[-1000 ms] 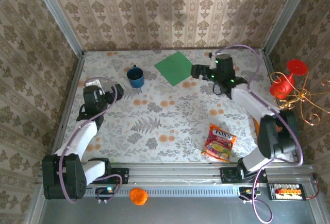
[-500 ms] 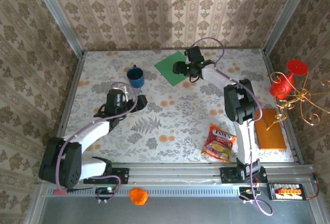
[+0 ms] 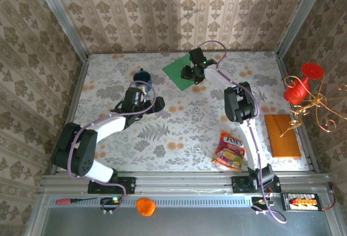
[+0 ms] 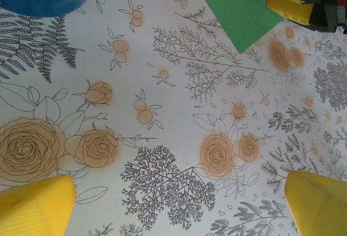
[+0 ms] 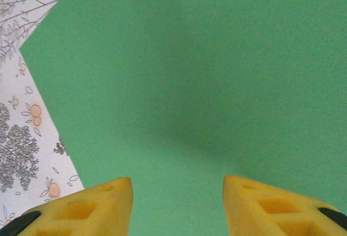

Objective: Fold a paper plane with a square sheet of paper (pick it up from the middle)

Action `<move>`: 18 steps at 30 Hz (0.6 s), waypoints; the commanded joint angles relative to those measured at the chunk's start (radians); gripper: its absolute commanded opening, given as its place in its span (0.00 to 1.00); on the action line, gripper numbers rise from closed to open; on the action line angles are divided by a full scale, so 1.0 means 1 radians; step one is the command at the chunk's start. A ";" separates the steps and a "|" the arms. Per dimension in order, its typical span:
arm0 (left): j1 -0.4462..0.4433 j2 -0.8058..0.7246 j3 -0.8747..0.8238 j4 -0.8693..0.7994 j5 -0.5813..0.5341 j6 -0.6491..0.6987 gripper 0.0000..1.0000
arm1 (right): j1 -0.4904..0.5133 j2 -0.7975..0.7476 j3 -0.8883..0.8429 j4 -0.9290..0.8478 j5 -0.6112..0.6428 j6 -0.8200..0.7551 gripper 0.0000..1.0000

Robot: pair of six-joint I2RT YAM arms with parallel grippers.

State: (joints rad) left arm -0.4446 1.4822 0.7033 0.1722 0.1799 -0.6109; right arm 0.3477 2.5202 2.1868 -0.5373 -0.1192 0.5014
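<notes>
Surface: floral-printed table cover (image 3: 179,127), with patterned wallpaper on the walls around it.
Paper: the square sheet of paper (image 3: 178,72) lies flat at the far middle of the table, turned so one corner points toward the arms.
Right gripper: the right gripper (image 5: 174,186) hangs over the inner part of the sheet. Its yellow fingers (image 5: 97,206) stand a moderate gap apart with only green paper showing between them. Whether the tips touch the paper cannot be told.
Left gripper: the left gripper (image 4: 179,198) hovers over bare cloth, fingers spread wide and holding nothing.
Mug: the blue mug (image 3: 142,77) stands left of the sheet, apart from it and just beyond the left gripper.
Nearer items: a colourful snack packet (image 3: 231,150) lies on the near right, and an orange-brown board (image 3: 282,135) lies by the right edge.
</notes>
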 commanded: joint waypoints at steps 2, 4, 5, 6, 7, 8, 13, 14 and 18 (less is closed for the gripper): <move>-0.004 0.016 0.028 0.016 -0.001 -0.026 1.00 | 0.001 0.043 0.042 -0.095 0.008 0.005 0.49; -0.004 0.022 0.030 0.015 -0.003 -0.028 1.00 | 0.002 0.046 0.041 -0.111 0.002 0.012 0.49; -0.004 0.025 0.031 0.014 -0.004 -0.028 1.00 | 0.002 0.047 0.040 -0.120 -0.004 0.014 0.50; -0.004 0.028 0.032 0.014 -0.005 -0.030 1.00 | 0.001 0.048 0.039 -0.130 -0.007 0.016 0.51; -0.004 0.030 0.035 0.013 -0.006 -0.030 1.00 | 0.002 0.049 0.039 -0.149 -0.011 0.020 0.51; -0.004 0.034 0.037 0.011 -0.006 -0.031 1.00 | 0.001 0.046 0.033 -0.166 -0.016 0.026 0.52; -0.004 0.047 0.052 -0.011 -0.014 -0.035 1.00 | 0.003 -0.010 -0.056 -0.233 -0.050 0.067 0.51; -0.004 0.050 0.056 -0.015 -0.015 -0.033 1.00 | 0.003 -0.038 -0.102 -0.225 -0.055 0.080 0.51; -0.004 0.059 0.066 -0.023 -0.017 -0.036 1.00 | 0.019 -0.218 -0.416 -0.109 -0.072 0.156 0.50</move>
State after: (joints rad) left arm -0.4446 1.5303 0.7372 0.1619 0.1745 -0.6334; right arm 0.3504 2.3737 1.9301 -0.5827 -0.1593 0.5781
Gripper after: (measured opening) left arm 0.999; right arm 0.505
